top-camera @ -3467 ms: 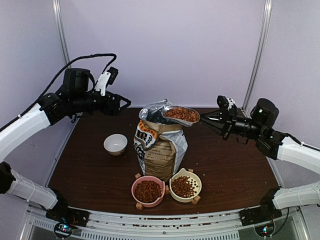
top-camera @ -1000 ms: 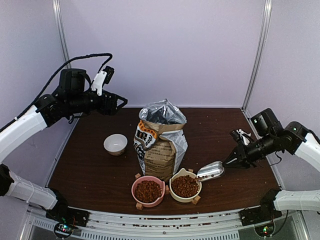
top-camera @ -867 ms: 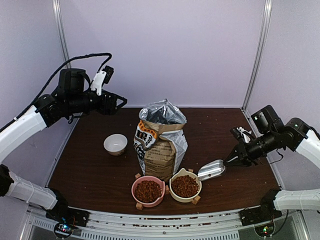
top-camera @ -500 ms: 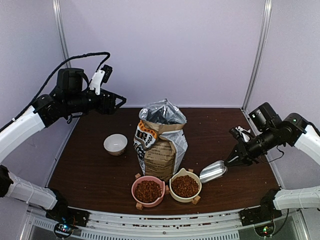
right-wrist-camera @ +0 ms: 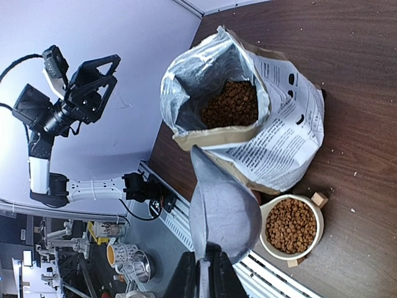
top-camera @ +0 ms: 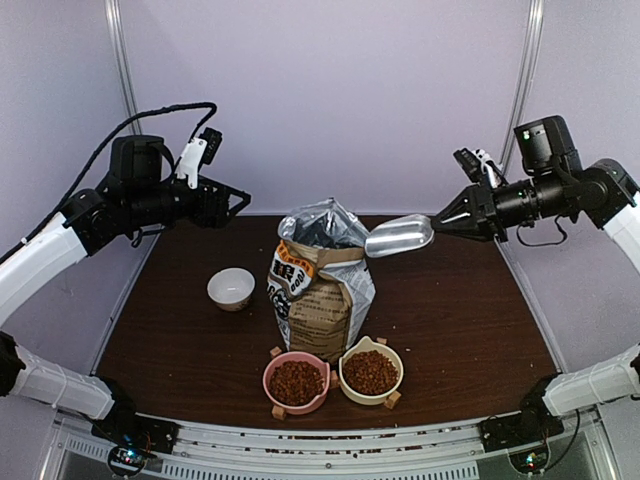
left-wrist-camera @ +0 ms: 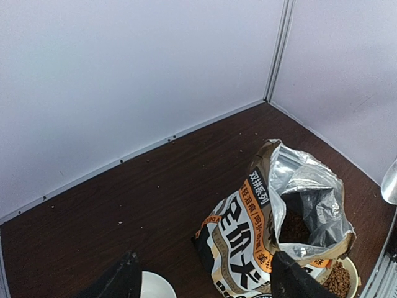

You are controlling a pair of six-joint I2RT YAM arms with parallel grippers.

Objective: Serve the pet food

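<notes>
Pet food [top-camera: 296,382] fills the pink bowl [top-camera: 267,376] and the cream bowl [top-camera: 399,364], side by side near the front edge of the table [top-camera: 470,320]. More lies inside the open paper bag [top-camera: 322,300] just behind them. A white bowl [top-camera: 231,287] sits left of the bag. The right gripper [top-camera: 441,222] is clamped on the handle of a metal scoop [top-camera: 399,236], held in the air beside the bag's mouth. The left gripper [top-camera: 238,201] hangs with jaws spread wide, holding nothing.

Reddish-brown pet food [top-camera: 296,382] — pink bowl [top-camera: 297,407], cream bowl [top-camera: 372,399], open bag.
</notes>
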